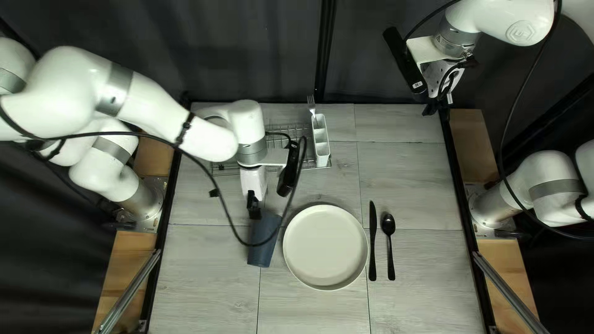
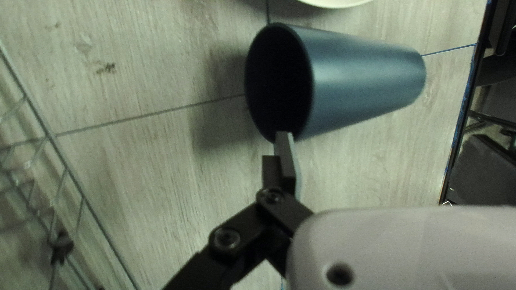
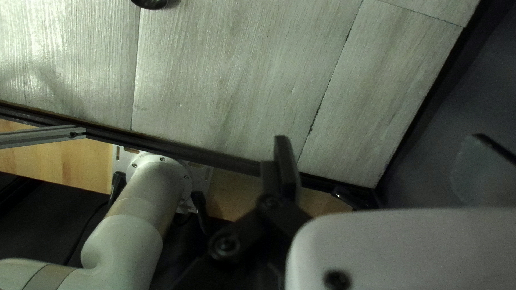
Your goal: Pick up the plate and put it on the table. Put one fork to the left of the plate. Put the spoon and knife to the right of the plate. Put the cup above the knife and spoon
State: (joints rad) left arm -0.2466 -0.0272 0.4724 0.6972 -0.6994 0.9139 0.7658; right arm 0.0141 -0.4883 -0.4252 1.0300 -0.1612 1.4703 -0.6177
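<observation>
Your left pincer is wide, holding nothing. Cup sits on the tabletop just left of the plate, right under the pincer, one finger at its rim.

No text, number or sign can be read anywhere in these views. A small white label sits on the black camera bar at the wrist of the right arm, its print too small to make out. An embossed emblem marks that arm's white shell, without any legible letters
</observation>
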